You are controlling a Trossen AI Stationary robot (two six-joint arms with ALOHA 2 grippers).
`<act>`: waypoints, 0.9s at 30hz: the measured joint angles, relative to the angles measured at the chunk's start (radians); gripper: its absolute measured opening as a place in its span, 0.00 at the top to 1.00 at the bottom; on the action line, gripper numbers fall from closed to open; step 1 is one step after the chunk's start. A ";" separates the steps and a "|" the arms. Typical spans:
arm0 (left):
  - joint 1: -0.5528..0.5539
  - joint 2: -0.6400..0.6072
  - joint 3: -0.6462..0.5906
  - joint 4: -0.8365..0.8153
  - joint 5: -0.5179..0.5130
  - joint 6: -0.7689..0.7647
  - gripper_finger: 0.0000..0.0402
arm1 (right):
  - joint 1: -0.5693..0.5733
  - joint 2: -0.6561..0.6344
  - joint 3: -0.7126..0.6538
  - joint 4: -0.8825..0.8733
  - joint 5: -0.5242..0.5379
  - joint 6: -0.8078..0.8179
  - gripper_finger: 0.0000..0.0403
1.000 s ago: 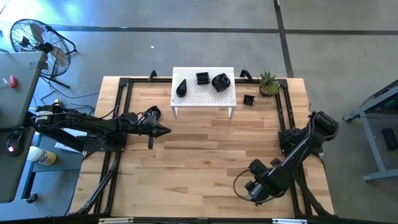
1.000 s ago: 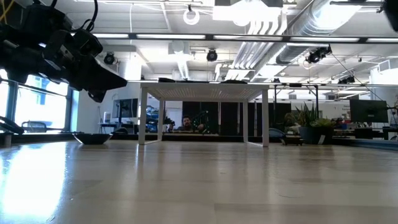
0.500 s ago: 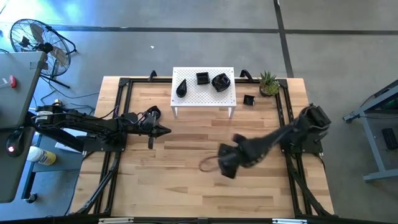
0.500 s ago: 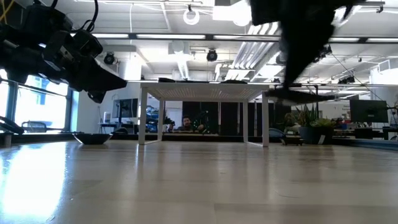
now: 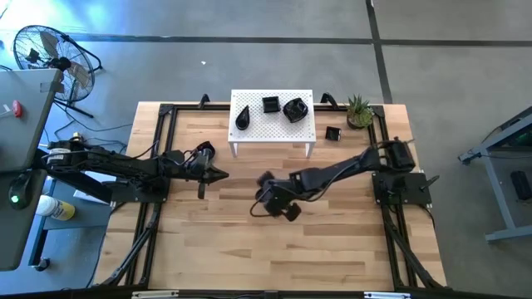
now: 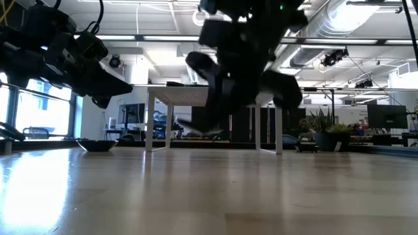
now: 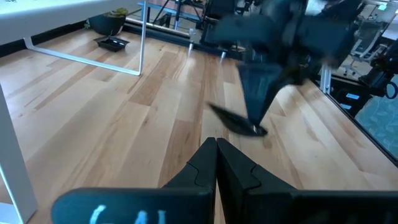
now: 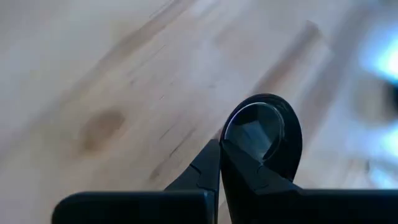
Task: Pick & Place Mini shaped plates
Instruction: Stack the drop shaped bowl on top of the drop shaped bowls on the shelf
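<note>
Pinching a small black plate (image 8: 264, 134) by its rim, the right gripper (image 5: 264, 199) hangs over mid-table, with the white stand (image 5: 273, 133) just beyond; left gripper (image 5: 218, 174) waits shut.

Wooden table (image 5: 249, 249): white stand (image 5: 273, 124), plant (image 5: 359, 110), seemingly two plates (image 5: 332, 134).

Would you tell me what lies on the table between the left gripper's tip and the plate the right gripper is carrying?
Only bare wood: the high view shows nothing between the left gripper and the plate held by the right gripper.
</note>
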 joint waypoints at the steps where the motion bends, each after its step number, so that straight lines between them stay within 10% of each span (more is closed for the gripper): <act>1: 0.000 0.000 0.000 0.000 0.000 0.000 1.00 | -0.003 0.015 0.000 0.006 -0.005 -0.096 0.98; 14: 0.000 0.000 0.000 -0.018 0.002 0.000 1.00 | -0.036 0.107 0.000 0.017 0.059 -0.744 0.97; 27: 0.000 0.000 0.000 -0.015 -0.031 0.000 1.00 | 0.044 0.107 0.000 0.085 0.265 -0.693 0.70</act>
